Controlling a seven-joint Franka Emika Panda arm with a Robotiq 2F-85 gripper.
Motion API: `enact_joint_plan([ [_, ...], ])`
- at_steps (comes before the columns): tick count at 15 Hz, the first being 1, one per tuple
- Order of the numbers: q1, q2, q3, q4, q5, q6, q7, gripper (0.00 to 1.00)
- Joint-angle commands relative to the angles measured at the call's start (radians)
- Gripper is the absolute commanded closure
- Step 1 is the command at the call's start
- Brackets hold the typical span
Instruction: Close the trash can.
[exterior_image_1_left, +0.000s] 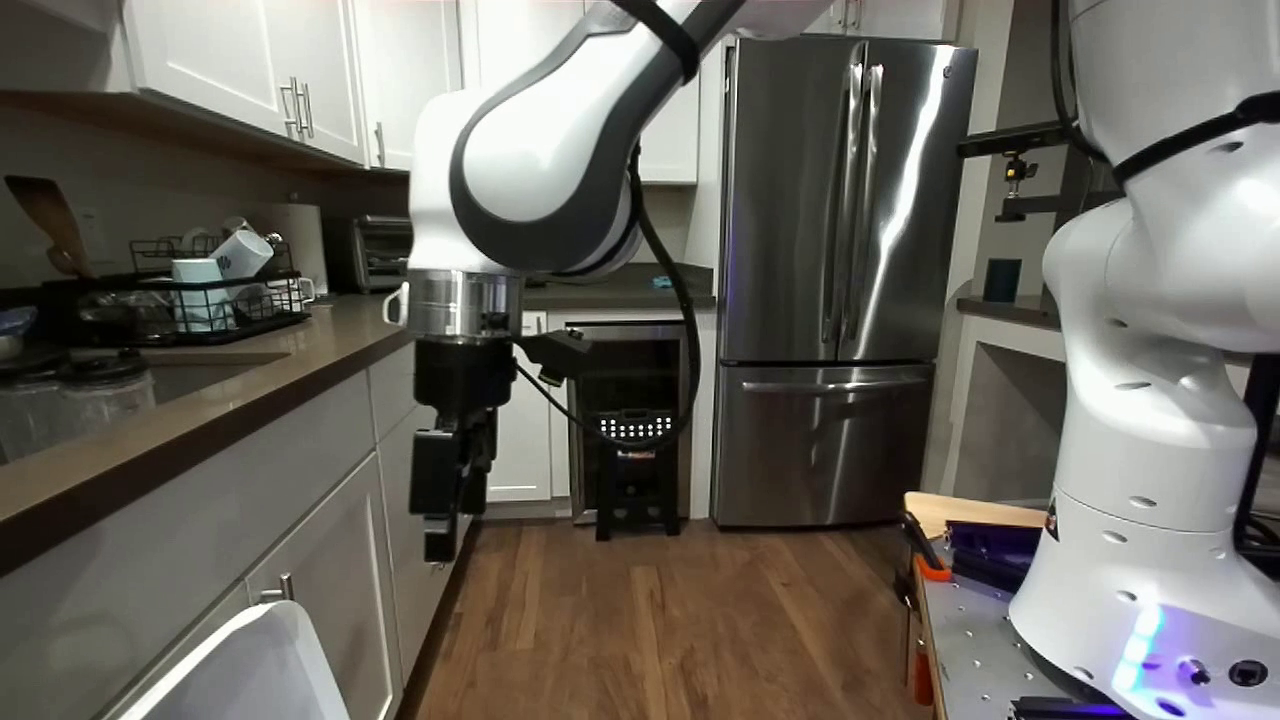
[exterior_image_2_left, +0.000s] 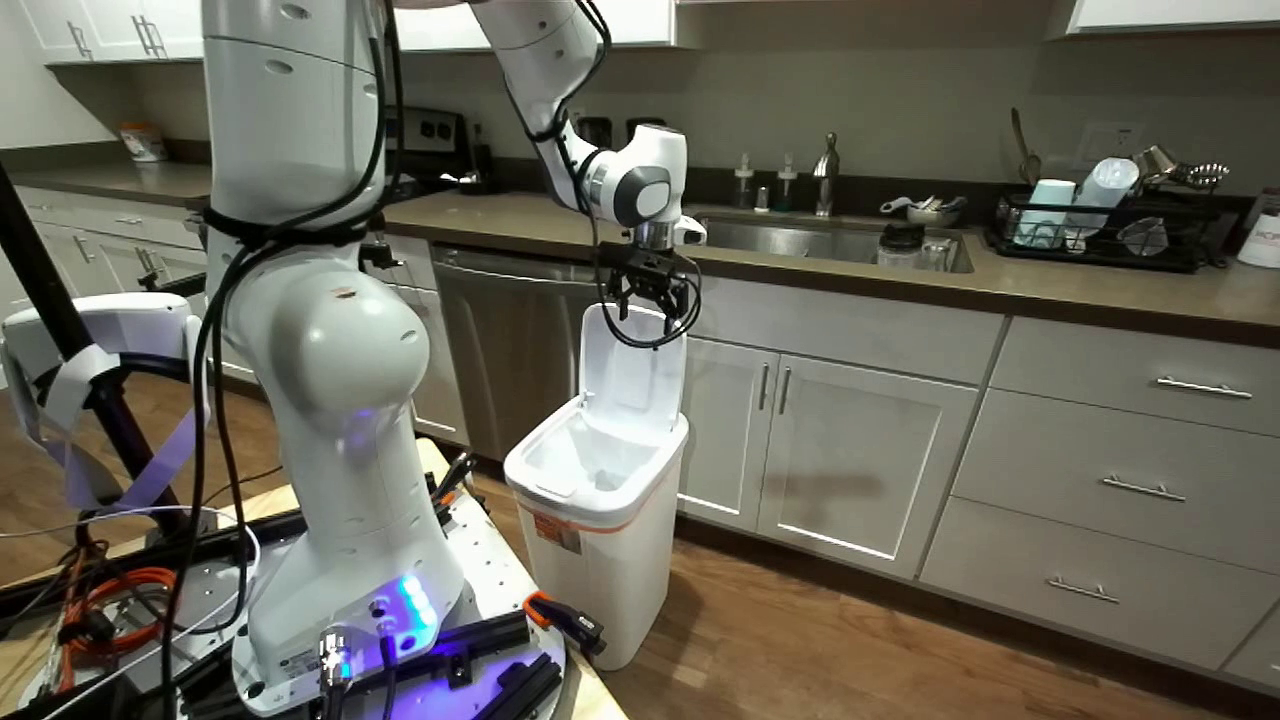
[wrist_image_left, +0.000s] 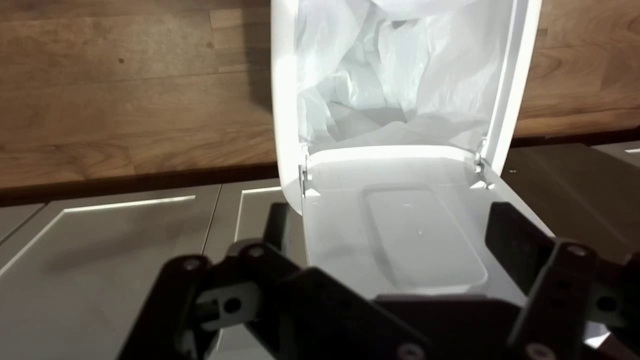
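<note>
The white trash can (exterior_image_2_left: 600, 580) stands on the floor between the robot's table and the lower cabinets, with its lid (exterior_image_2_left: 630, 385) hinged up and open, upright on the cabinet side. Part of the lid (exterior_image_1_left: 240, 670) shows at the bottom of an exterior view. In the wrist view I see the lid's inner face (wrist_image_left: 425, 235), the can's rim (wrist_image_left: 286, 100) and a white liner inside. My gripper (wrist_image_left: 395, 225) is open and empty, its fingers spread across the lid's width. In both exterior views the gripper (exterior_image_2_left: 648, 312) (exterior_image_1_left: 450, 520) points down near the lid's top edge; contact cannot be told.
The countertop (exterior_image_2_left: 1100, 290) with sink and dish rack (exterior_image_2_left: 1100, 235) runs above the white cabinets (exterior_image_2_left: 860, 450). A dishwasher (exterior_image_2_left: 510, 350) stands behind the can. The robot's table (exterior_image_2_left: 500, 540) is beside the can. A steel fridge (exterior_image_1_left: 840, 250) and black cooler (exterior_image_1_left: 630, 400) stand farther off.
</note>
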Motion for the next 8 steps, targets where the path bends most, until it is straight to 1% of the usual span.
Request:
enact_joint_plan([
  [1,-0.009,0.111,0.02,0.117,-0.025,0.026,0.018,0.0],
  [5,-0.01,0.267,0.02,0.273,-0.026,0.006,0.023,0.0],
  [8,-0.003,0.357,0.017,0.403,-0.034,-0.066,0.041,0.0],
])
